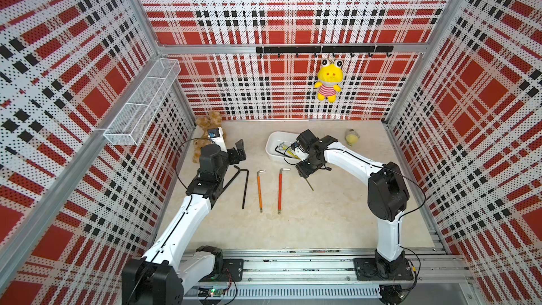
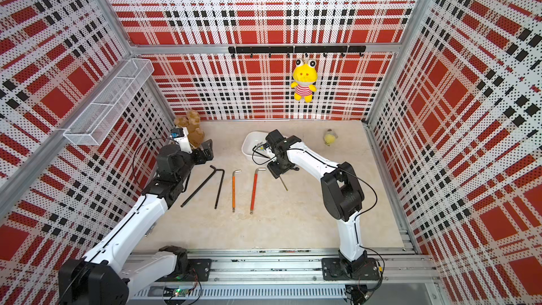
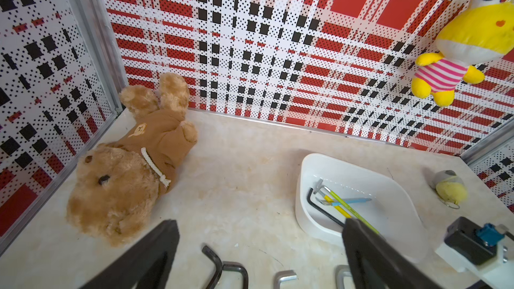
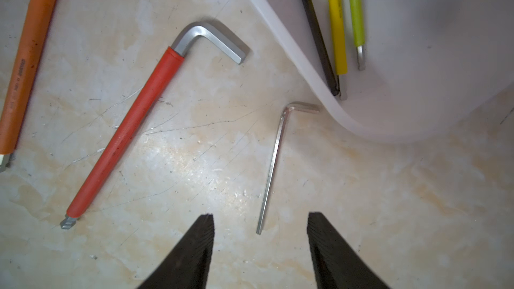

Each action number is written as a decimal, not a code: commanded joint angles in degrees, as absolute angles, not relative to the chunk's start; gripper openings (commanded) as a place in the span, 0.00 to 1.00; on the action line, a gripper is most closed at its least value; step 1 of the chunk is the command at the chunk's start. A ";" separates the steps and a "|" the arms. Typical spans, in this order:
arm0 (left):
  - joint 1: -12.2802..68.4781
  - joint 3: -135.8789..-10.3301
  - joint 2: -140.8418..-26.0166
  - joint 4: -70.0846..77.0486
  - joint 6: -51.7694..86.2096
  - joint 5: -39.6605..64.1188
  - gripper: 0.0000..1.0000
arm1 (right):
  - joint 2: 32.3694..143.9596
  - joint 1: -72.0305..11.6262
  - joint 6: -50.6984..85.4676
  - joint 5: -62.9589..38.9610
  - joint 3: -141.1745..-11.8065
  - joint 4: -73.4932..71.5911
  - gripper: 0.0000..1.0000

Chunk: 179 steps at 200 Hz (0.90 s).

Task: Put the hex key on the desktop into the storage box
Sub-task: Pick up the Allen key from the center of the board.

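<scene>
Desktop [image 1: 322,215]: beige marble, the storage box rested on it. Storage box [image 3: 314,162] sat just past the right gripper [image 4: 261,216] fingertips, off to one side, with several sleeved keys [image 3: 347,207] inside. Right fingers were spread apart, grasping nothing. Left gripper [image 3: 260,222] fingers were released wide and empty, with the bends of two black hex keys [image 2: 219,189] [image 2: 198,186] lying near them. Red-sleeved hex key [image 4: 125,134] lay flat beside the right fingers, away from the box. Thin silver hex key [image 4: 274,162] lay on the desktop, its long end between the right fingertips and its bend just beside the box wall; contact unclear.
</scene>
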<state>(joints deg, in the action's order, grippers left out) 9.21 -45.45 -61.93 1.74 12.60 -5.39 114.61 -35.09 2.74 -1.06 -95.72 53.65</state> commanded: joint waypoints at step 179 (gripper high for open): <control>9.40 -45.17 -62.05 2.99 12.22 -4.76 0.99 | 128.54 -35.50 16.04 2.72 -102.69 54.69 0.51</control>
